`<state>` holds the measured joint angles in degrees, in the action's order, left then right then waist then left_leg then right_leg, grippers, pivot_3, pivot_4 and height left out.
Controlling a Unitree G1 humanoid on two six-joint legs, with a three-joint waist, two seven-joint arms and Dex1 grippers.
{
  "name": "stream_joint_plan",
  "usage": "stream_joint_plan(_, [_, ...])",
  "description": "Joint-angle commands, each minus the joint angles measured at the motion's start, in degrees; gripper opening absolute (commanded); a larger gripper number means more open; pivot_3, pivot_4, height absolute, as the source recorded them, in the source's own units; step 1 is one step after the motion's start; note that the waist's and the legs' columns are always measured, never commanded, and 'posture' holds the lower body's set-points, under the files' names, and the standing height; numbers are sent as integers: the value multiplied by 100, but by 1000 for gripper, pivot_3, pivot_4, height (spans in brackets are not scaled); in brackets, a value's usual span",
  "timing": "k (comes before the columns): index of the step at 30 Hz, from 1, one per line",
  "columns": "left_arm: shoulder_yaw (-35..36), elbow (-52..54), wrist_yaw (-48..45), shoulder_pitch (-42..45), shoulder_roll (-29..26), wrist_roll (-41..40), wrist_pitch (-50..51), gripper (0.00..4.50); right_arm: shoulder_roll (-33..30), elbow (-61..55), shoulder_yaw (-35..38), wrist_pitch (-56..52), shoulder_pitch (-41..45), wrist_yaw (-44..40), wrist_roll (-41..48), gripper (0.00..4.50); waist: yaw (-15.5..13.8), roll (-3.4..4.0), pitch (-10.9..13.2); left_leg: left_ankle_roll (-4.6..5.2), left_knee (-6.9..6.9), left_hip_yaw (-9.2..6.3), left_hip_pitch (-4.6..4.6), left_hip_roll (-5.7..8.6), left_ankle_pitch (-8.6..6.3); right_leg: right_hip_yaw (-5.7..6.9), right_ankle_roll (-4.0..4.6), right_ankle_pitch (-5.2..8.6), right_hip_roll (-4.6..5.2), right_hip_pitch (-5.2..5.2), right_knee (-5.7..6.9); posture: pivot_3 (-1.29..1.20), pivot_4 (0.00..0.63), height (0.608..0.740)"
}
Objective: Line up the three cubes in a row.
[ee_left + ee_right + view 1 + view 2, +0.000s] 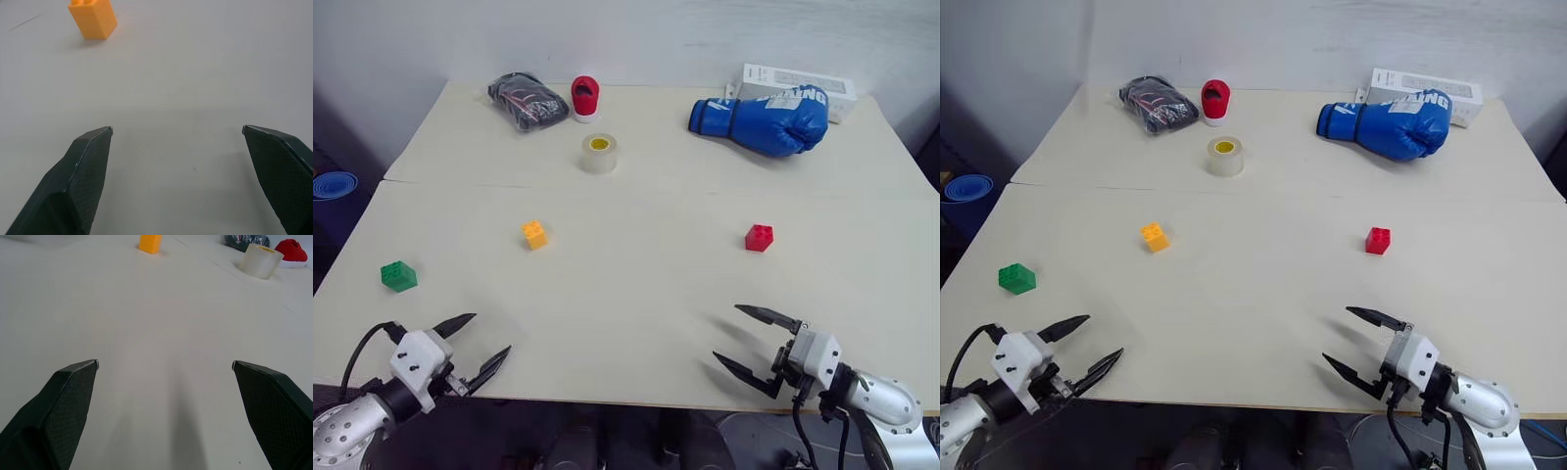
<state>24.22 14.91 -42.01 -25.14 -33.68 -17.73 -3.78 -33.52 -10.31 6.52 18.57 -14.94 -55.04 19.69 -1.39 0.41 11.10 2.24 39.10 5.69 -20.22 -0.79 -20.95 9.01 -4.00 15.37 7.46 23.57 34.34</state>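
Three studded cubes lie apart on the cream table [626,294]. The green cube [398,276] is near the left edge, the orange-yellow cube [534,234] left of centre, the red cube [759,238] right of centre. My left gripper [482,345] hovers open over the near left edge, below the green cube, nothing between its fingers. My right gripper [749,340] stands open at the near right, well short of the red cube. The orange-yellow cube [93,18] lies ahead of the left fingers, and it [150,243] also shows far ahead of the right fingers.
At the back of the table lie a clear tape roll [599,153] with a yellow core, a red-and-white shoe [584,99], a black bundle [527,100], a blue boxing glove [764,120] and a white box [798,88]. A seam [656,189] crosses the table.
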Motion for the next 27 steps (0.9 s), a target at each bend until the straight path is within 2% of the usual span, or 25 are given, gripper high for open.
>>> stream_joint_plan(1, [124,43,-112,64,-68,-232,46,4482,-14,-227,239,-113,-108,181,176,4500,0,0,0,0,0,0,0,0,0,0,0,0,0,0,1,0,150,740])
stream_joint_plan(5, [-335,361,-373,288,-272,-438,694,4482,204,-444,712,-740,-420,747,744,4500,-17,0,-1,-1,0,-2,0,0,1,1,0,0,1,0,2,0,150,740])
stream_joint_plan(10, [-963,818,-926,1255,-343,-1307,1342,4482,664,-568,1567,-761,-918,1665,680,4500,-55,2,-2,-6,1,-3,0,1,5,-1,-1,-1,2,-2,6,0,150,740])
stream_joint_plan(13, [-1337,700,-1079,1915,-332,-1324,1487,4482,983,-486,1854,-601,-1229,2026,475,4500,-20,13,-8,-15,1,-4,0,2,9,-1,-1,-1,-1,-2,11,0,150,740])
stream_joint_plan(17, [-1763,349,-1384,2443,-294,-1179,1461,4482,1435,-404,1831,-458,-1456,2414,168,4500,66,34,-20,-21,-1,10,6,0,12,-9,0,0,-11,0,24,0,150,740])
stream_joint_plan(23, [-2111,-1,-1624,2953,-214,-1023,1285,4482,1750,-631,1319,-791,-909,2938,-201,4500,168,34,-19,-24,-1,18,13,-2,17,-22,1,1,-14,4,39,0,150,740])
stream_joint_plan(27, [-2213,17,-1599,3040,-194,-996,1364,4482,1810,-673,908,-1601,291,3540,-356,4500,164,34,-19,-27,-1,19,9,-2,20,-24,3,2,-14,14,44,0,150,740])
